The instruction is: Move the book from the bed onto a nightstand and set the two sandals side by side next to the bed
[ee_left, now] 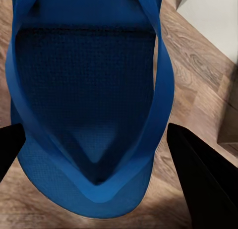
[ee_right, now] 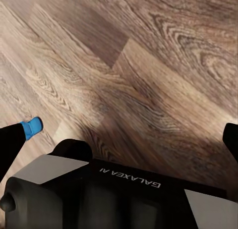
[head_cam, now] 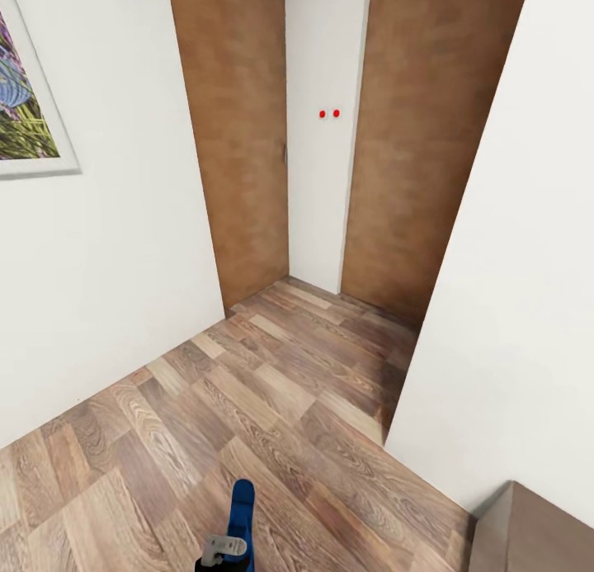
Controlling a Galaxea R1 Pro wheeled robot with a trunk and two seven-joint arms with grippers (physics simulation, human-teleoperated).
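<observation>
Showing bright blue sandal (ee_left: pixel 84 90), thin-soled, Y-strapped

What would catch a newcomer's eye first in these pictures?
The bright blue sandal stands out first, close between the left gripper's dark fingers, over the wood floor. Next, two tall brown door panels in the white corner ahead, with two small red dots on the strip of wall between them. A framed picture hangs on the left wall.
</observation>
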